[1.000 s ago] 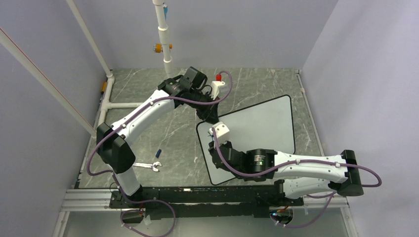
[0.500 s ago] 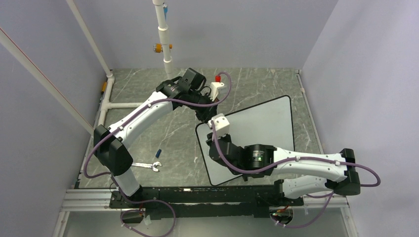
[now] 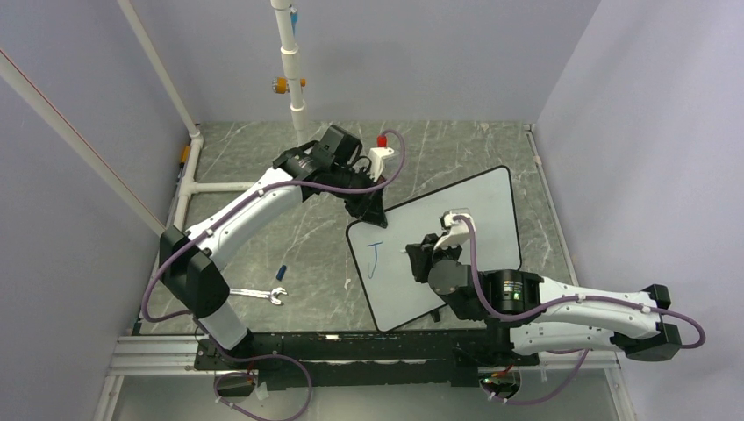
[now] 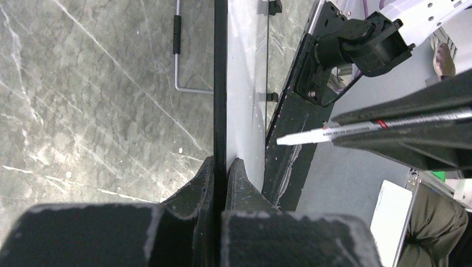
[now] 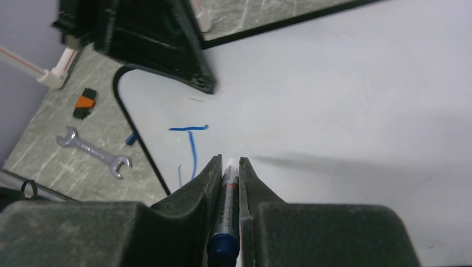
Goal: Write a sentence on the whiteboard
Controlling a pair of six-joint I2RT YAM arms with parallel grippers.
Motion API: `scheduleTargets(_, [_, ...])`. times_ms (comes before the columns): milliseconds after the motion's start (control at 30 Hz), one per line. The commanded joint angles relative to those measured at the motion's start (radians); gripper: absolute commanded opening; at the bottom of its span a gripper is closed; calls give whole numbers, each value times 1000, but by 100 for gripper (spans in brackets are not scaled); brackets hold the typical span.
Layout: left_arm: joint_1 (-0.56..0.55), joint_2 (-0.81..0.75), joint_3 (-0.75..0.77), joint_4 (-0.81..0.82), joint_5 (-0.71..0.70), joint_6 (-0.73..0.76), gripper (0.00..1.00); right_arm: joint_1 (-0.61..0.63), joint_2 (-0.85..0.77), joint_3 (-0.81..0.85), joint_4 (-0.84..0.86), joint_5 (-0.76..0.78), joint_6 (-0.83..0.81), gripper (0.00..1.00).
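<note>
The right gripper is clamped on a marker above the whiteboard; whether the tip touches the board cannot be confirmed. The sentence reads a single blue "J", at 9 o'clock from this gripper. At the board's 11 o'clock corner, the left gripper pinches the rim.

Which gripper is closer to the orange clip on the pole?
Left: the left gripper clamps the whiteboard corner nearest the clip; the right gripper holds a marker farther forward.
</note>
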Motion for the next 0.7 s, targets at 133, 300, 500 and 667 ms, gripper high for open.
scheduleTargets(133, [15, -60, -99, 140, -343, 0, 0, 1, -54, -119, 202, 100, 62, 0])
scheduleTargets(300, [16, -78, -124, 167, -394, -34, 0, 10, -89, -187, 381, 131, -21, 0])
scheduleTargets(500, [31, -86, -143, 186, -439, -74, 0, 28, -134, -245, 514, 146, -106, 0])
scheduleTargets(667, [39, -89, -157, 204, -450, -97, 0, 43, -133, -276, 564, 172, -113, 0])
